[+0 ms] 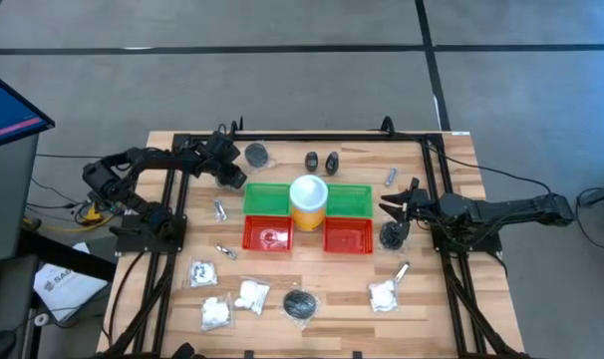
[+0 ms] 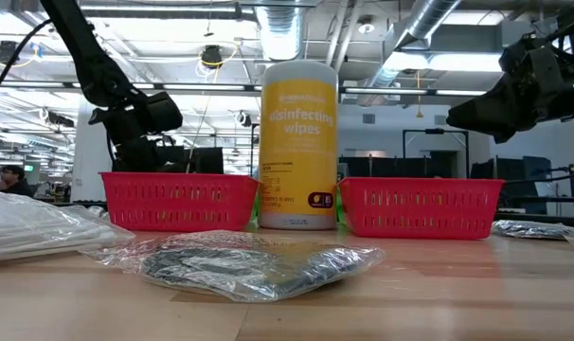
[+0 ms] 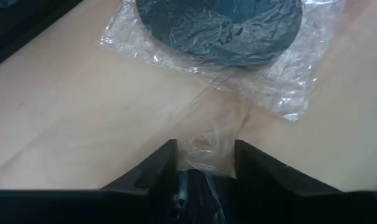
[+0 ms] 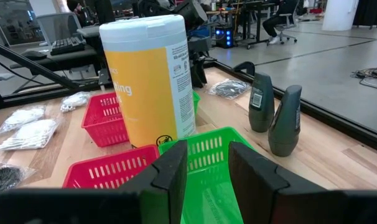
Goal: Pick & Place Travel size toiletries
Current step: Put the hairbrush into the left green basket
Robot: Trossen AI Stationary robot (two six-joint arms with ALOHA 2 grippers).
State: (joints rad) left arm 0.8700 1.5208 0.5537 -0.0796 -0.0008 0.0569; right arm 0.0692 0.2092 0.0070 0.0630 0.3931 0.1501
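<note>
From above, we see the left gripper (image 1: 234, 178) near the table's far left corner, just beside a dark grey round pad (image 1: 256, 154) in clear wrap. The right gripper (image 1: 397, 205) hangs at the right end of the green tray (image 1: 360, 200), with another wrapped pad (image 1: 391, 235) below it. Two tiny black bottles (image 1: 322, 161) stand at the far edge, the yellow cylinder (image 1: 309, 201) sits amid the trays, and white lumpy packets (image 1: 215, 311) lie along the near edge with a third pad (image 1: 301, 303).

At table level, we face that near pad (image 2: 232, 262) lying in front of the red trays (image 2: 178, 200) and the yellow wipes canister.

Through the left wrist camera, we see the fingers (image 3: 158, 163) closing around the loose edge of the clear wrap (image 3: 207, 146), the pad (image 3: 219, 28) itself lying flat on the wood beyond.

Through the right wrist camera, our fingers (image 4: 176, 168) stand apart with nothing between them, above the green tray (image 4: 210, 155); the two bottles (image 4: 272, 112) stand upright nearby.
</note>
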